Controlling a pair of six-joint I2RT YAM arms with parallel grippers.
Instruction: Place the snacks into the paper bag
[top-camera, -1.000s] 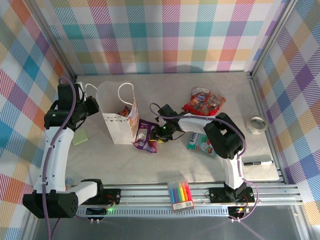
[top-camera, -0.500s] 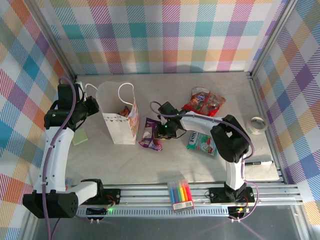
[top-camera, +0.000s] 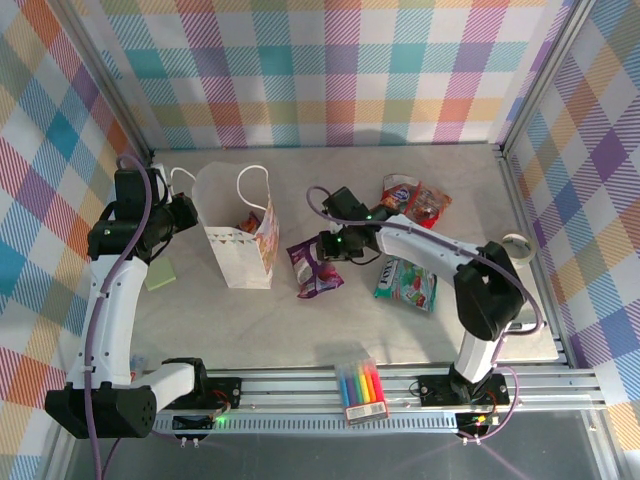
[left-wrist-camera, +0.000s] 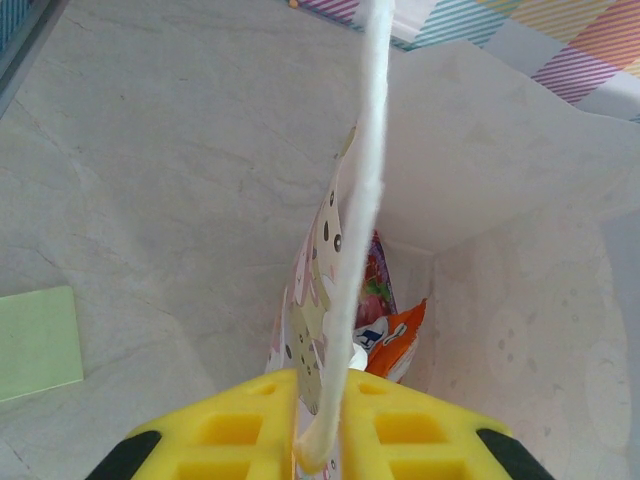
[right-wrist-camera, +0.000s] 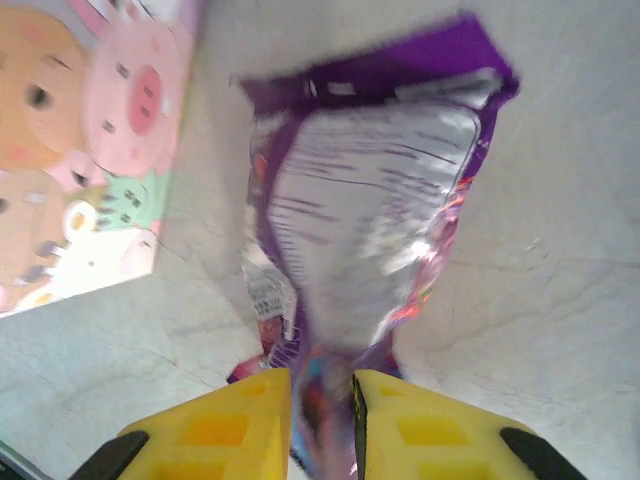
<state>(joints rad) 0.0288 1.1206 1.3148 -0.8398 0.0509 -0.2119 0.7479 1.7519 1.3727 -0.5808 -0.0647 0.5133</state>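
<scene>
Got a purple snack packet clamped by its short end in the right gripper. Sticks straight out ahead of the fingers, long axis in line with them. Just beside it to the left: the paper bag, upright, mouth up. So probably needs lifting up and left over the rim, end-down. Further over, left gripper pinched shut on the bag's cord handle, propping it open. Orange packet in there already.

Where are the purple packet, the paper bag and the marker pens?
purple packet (top-camera: 312, 272): top view, its middle.
paper bag (top-camera: 238, 260): top view, printed front wall.
marker pens (top-camera: 361, 385): top view, middle of pack.
</scene>
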